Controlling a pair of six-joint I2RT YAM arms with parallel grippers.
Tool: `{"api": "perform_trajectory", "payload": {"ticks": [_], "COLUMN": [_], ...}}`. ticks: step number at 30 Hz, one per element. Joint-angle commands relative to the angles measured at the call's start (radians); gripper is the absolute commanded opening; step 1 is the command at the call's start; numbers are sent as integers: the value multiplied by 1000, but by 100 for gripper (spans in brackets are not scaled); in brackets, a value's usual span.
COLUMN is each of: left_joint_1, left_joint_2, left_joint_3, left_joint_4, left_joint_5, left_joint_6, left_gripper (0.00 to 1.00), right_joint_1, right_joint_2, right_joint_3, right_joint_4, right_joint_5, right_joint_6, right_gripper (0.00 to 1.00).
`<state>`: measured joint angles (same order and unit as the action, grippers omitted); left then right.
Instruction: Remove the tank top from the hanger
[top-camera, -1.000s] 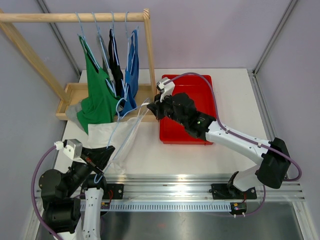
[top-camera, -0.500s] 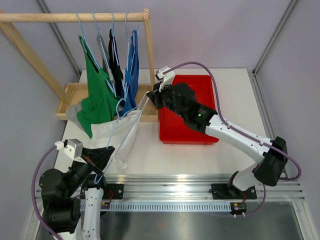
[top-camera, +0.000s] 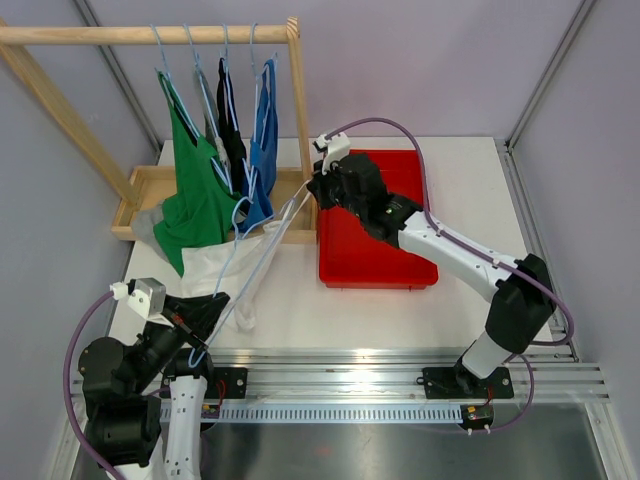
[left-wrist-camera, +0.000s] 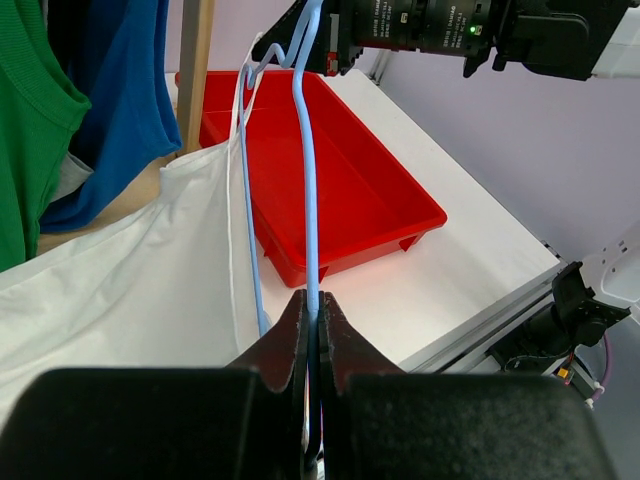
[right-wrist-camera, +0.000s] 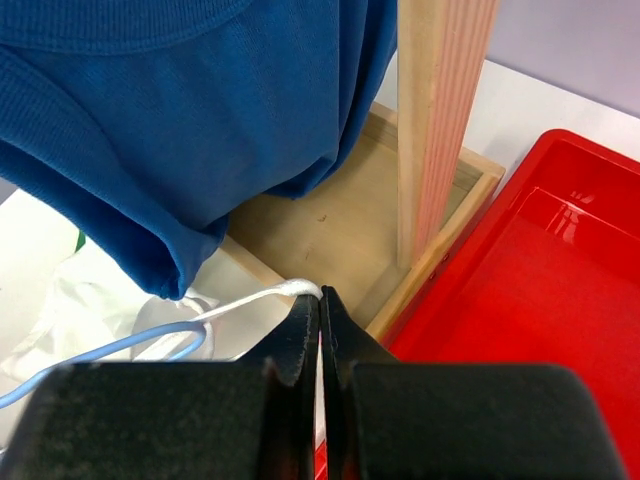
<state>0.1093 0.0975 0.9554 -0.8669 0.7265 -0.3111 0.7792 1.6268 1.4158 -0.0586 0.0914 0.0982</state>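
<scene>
A white tank top (top-camera: 225, 270) lies on the table on a light-blue hanger (top-camera: 240, 265). My left gripper (top-camera: 195, 352) is shut on the hanger's bar (left-wrist-camera: 308, 200) near the table's front left. My right gripper (top-camera: 312, 190) is shut on the tank top's white strap (right-wrist-camera: 262, 298) and holds it stretched up beside the rack's wooden post (right-wrist-camera: 440, 120). The hanger's shoulder end (right-wrist-camera: 150, 335) lies just left of my right fingers. In the left wrist view the white cloth (left-wrist-camera: 130, 270) spreads out left of the bar.
A wooden rack (top-camera: 150, 35) at the back left holds green (top-camera: 195, 190), black and blue (top-camera: 262, 150) tank tops over a wooden tray base (top-camera: 145, 185). A red tray (top-camera: 375, 255) sits mid-table under my right arm.
My right gripper has moved back toward the rack post, pulling the white strap along the hanger. The cloth has bunched lower toward the left. The left gripper has held still.
</scene>
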Motion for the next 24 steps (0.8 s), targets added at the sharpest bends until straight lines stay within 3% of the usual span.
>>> {"api": "perform_trajectory", "payload": {"ticks": [1, 7, 14, 24], "left_joint_1": [-3, -3, -2, 0], "left_joint_2": [-8, -31, -67, -130], "left_joint_3": [13, -13, -52, -165], "left_joint_4": [46, 98, 235, 476], "left_joint_5": [1, -16, -61, -85], "left_joint_6": [-8, -32, -103, -230], "left_gripper": [0, 0, 0, 0], "right_joint_1": [-14, -12, 5, 161], "right_joint_2": [15, 22, -89, -258], "right_joint_3": [63, 22, -156, -233], "right_joint_4": [5, 16, 48, 2], "right_joint_5": [-25, -82, -78, 16], "right_joint_6": [6, 47, 90, 118], "right_gripper": [0, 0, 0, 0]}}
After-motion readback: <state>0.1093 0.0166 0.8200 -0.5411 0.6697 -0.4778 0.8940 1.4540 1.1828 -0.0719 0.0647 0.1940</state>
